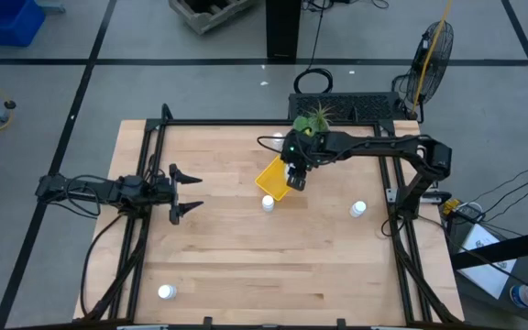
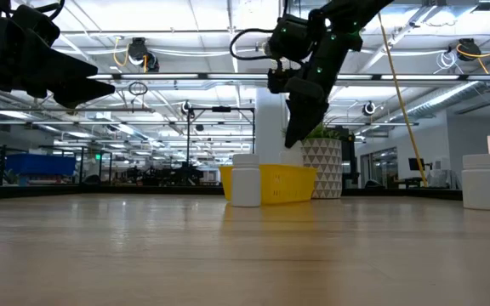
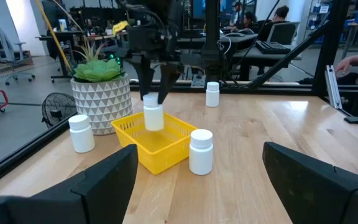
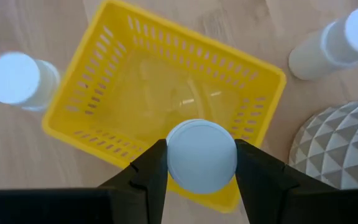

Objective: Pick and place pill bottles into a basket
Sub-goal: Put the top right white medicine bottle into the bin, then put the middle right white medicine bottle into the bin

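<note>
The right gripper grips a small white pill bottle, round-capped and upright, just above the slotted yellow basket near mid-tabletop. The left gripper waits open, well apart.

The basket lies open from above. A pill bottle crowds one side, another bottle and the plant pot the other.

From above, the right claw covers the held bottle (wrist cam shows it fine), and the potted plant gets cropped there.
</note>
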`<state>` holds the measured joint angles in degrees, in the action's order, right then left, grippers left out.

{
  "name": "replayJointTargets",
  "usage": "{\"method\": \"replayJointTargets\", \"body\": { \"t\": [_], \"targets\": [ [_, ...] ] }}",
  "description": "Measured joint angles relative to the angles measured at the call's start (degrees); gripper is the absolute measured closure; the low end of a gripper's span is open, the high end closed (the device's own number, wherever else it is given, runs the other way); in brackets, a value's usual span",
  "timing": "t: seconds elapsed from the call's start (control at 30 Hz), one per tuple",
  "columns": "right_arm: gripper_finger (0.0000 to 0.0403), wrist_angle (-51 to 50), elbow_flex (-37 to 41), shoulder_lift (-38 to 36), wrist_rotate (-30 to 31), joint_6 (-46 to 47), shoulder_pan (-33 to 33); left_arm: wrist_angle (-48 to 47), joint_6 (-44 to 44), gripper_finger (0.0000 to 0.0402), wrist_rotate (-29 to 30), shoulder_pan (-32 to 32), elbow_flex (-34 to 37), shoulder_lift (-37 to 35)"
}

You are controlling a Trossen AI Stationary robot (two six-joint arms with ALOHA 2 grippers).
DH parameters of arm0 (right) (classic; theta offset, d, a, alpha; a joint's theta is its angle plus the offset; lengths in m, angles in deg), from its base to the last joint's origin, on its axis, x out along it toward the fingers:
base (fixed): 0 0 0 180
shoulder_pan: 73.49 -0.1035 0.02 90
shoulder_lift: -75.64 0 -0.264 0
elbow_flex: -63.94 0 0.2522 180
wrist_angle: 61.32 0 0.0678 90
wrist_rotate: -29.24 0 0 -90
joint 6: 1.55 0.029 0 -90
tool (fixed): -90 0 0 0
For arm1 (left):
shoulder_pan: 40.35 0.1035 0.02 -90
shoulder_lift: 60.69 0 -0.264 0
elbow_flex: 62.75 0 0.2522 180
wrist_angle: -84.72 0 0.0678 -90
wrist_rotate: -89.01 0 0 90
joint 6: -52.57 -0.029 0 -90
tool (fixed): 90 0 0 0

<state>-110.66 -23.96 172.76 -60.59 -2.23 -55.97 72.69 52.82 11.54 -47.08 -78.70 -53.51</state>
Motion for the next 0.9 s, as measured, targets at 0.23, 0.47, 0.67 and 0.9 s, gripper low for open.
{"method": "replayJointTargets", "body": {
  "t": [0.23,0.47,0.67,0.9],
  "targets": [
    [0.0258,4.2,4.4,0.0,-0.2,1.5,0.0,0.0,0.0,0.005,0.0,0.0,0.0,0.0],
    [0.0209,5.2,4.7,0.0,-0.4,-0.4,-0.4,0.0,0.0,0.005,0.0,0.0,0.0,0.0],
    [0.0142,5.3,4.7,0.0,-0.4,-0.4,-0.3,0.0,0.0,0.005,0.0,0.0,0.0,0.0],
    [0.0129,5.5,4.7,-4.6,-0.3,-1.9,-0.3,0.0,0.0,0.005,0.0,0.0,0.0,0.0]
  ]
}}
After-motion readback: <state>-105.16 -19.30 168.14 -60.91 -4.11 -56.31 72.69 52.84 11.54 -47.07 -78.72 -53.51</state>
